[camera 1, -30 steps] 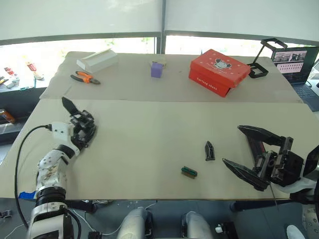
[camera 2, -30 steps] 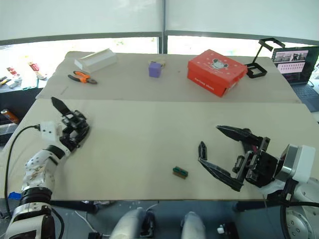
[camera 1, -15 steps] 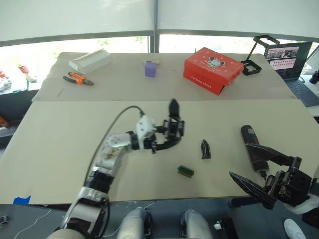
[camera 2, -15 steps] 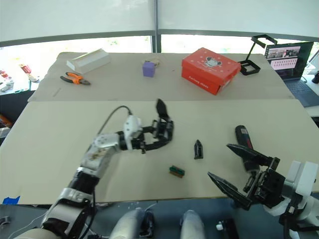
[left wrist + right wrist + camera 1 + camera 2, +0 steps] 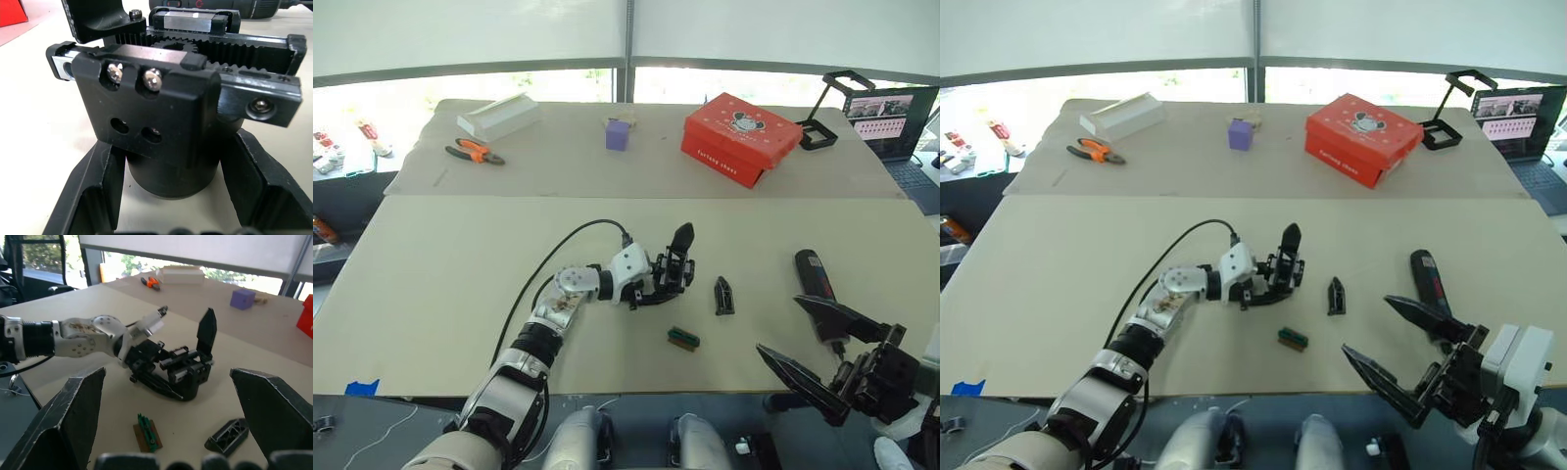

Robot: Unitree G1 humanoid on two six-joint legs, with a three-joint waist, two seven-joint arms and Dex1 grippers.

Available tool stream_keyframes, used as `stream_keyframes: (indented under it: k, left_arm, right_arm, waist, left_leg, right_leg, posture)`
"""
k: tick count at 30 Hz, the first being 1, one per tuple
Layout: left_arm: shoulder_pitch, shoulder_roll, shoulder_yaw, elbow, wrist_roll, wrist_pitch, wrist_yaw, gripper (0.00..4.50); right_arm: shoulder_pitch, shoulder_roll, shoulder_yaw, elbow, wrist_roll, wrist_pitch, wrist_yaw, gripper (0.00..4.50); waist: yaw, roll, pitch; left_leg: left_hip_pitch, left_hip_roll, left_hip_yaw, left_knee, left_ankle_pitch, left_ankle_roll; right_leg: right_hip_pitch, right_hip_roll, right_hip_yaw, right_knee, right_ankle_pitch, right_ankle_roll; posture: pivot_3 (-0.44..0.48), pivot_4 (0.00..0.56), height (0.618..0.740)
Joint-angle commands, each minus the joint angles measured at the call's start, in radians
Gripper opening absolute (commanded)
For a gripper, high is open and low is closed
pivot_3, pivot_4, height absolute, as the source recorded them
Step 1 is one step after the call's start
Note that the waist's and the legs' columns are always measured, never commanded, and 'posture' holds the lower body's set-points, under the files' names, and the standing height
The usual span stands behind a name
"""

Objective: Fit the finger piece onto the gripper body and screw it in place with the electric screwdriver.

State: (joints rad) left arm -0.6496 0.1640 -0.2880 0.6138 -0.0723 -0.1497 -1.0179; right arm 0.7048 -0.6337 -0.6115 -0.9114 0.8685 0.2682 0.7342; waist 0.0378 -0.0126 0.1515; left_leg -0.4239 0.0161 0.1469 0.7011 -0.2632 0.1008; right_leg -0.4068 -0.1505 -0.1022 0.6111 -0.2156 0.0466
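My left gripper [image 5: 658, 284] is shut on the gripper body [image 5: 674, 269], a chunky black mechanism near the table's middle with one pointed finger sticking up. In the left wrist view my fingers [image 5: 93, 196] clasp its rounded base [image 5: 171, 171], which sits at the table surface. The small black finger piece [image 5: 724, 296] lies flat just to its right. Further right lies the electric screwdriver [image 5: 815, 277], a black cylinder with red markings. My right gripper [image 5: 781, 327] hangs open at the front edge, near the screwdriver's closer end and holding nothing.
A small green-and-brown block [image 5: 683, 339] lies in front of the gripper body. On the far table stand a red box [image 5: 742, 138], a purple cube [image 5: 618, 135], orange pliers [image 5: 475, 152], a white box [image 5: 499, 116], a black stand [image 5: 822, 122] and a laptop [image 5: 891, 113].
My left gripper carried the gripper body from the table's left edge to the middle, close to the finger piece. My right gripper drew back toward the front edge, still open.
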Motion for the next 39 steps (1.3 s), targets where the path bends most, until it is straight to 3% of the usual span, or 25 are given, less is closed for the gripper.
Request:
stream_keyframes:
  k: [1, 4, 8, 9, 13, 16, 23, 30, 32, 39]
  left_arm:
    - [0.008, -0.001, 0.005, -0.062, -0.012, -0.022, -0.018, 2.31]
    - [0.033, 0.003, 0.018, -0.09, -0.034, 0.031, -0.02, 2.31]
    - [0.066, 0.021, 0.034, -0.145, -0.048, 0.079, -0.021, 4.32]
    - [0.075, 0.029, 0.041, -0.158, -0.051, 0.086, -0.015, 4.45]
    - [0.123, 0.087, 0.077, -0.231, -0.085, 0.102, -0.038, 4.45]
    - [0.175, 0.162, 0.13, -0.289, -0.133, 0.086, -0.084, 4.45]
    - [0.287, 0.338, 0.264, -0.477, -0.36, 0.19, -0.272, 4.45]
    - [0.347, 0.391, 0.306, -0.589, -0.408, 0.225, -0.267, 4.45]
    - [0.358, 0.396, 0.307, -0.604, -0.413, 0.225, -0.268, 4.5]
    - [0.328, 0.391, 0.319, -0.636, -0.452, 0.25, -0.25, 4.5]
  right_arm:
    - [0.006, -0.022, -0.019, -0.045, -0.003, 0.049, -0.058, 4.5]
    - [-0.022, -0.084, 0.004, -0.065, 0.023, 0.184, -0.199, 4.5]
    - [-0.127, -0.23, 0.053, -0.038, 0.158, 0.414, -0.385, 4.5]
    - [-0.165, -0.273, 0.073, -0.019, 0.193, 0.473, -0.423, 4.5]
    - [-0.337, -0.349, 0.17, 0.07, 0.261, 0.605, -0.529, 4.5]
    - [-0.505, -0.344, 0.292, 0.164, 0.268, 0.706, -0.619, 4.5]
    - [-0.824, -0.169, 0.493, 0.36, 0.19, 0.881, -0.834, 4.5]
    - [-0.91, -0.006, 0.532, 0.426, 0.093, 0.985, -0.926, 4.5]
    - [-0.91, 0.004, 0.535, 0.414, 0.089, 1.036, -0.925, 3.99]
    - [-0.841, -0.028, 0.552, 0.275, 0.049, 1.141, -0.889, 1.59]
  waist:
    - [0.001, 0.0, 0.0]
    - [0.0, 0.0, 0.0]
    - [-0.001, 0.0, 0.0]
    - [-0.002, 0.0, 0.0]
    - [-0.002, 0.0, 0.0]
    - [-0.009, 0.0, 0.0]
    - [-0.023, 0.001, 0.0]
    - [-0.028, 0.002, 0.0]
    - [-0.03, 0.002, 0.0]
    - [-0.026, 0.003, -0.001]
  left_leg:
    - [0.0, 0.0, 0.0, 0.0, 0.0, 0.0]
    - [0.0, 0.0, 0.0, 0.0, 0.0, 0.0]
    - [0.0, 0.0, 0.0, 0.001, 0.0, 0.0]
    - [0.001, 0.0, 0.0, 0.001, 0.0, 0.0]
    - [0.0, 0.001, -0.001, 0.001, 0.0, 0.0]
    - [0.0, 0.001, -0.001, 0.001, 0.0, 0.0]
    - [-0.001, 0.0, -0.001, 0.001, 0.001, -0.001]
    - [0.0, 0.0, 0.0, 0.0, 0.001, -0.002]
    - [0.0, 0.0, 0.0, 0.001, 0.002, -0.003]
    - [0.001, 0.0, 0.0, -0.002, 0.003, -0.005]
  right_leg:
    - [0.0, 0.0, 0.0, 0.0, 0.0, 0.0]
    - [0.0, 0.0, 0.0, 0.0, 0.0, 0.0]
    - [0.0, -0.001, 0.0, 0.0, 0.0, 0.0]
    - [0.0, -0.001, 0.001, 0.001, 0.0, 0.0]
    - [0.0, 0.0, 0.0, 0.0, 0.0, -0.001]
    - [0.0, 0.0, 0.0, 0.0, 0.0, -0.001]
    - [-0.001, -0.001, -0.001, 0.001, 0.0, -0.001]
    - [0.001, 0.0, -0.002, 0.001, -0.001, 0.0]
    - [0.001, 0.001, -0.002, 0.001, -0.001, 0.0]
    - [0.0, 0.002, -0.002, 0.001, -0.002, -0.001]
  posture:
    - [0.0, 0.15, 0.74]
    - [0.0, 0.15, 0.74]
    - [0.0, 0.15, 0.74]
    - [0.0, 0.15, 0.74]
    - [0.0, 0.15, 0.74]
    - [0.0, 0.15, 0.74]
    - [0.0, 0.15, 0.74]
    - [0.0, 0.15, 0.74]
    - [0.0, 0.15, 0.74]
    - [0.0, 0.15, 0.74]
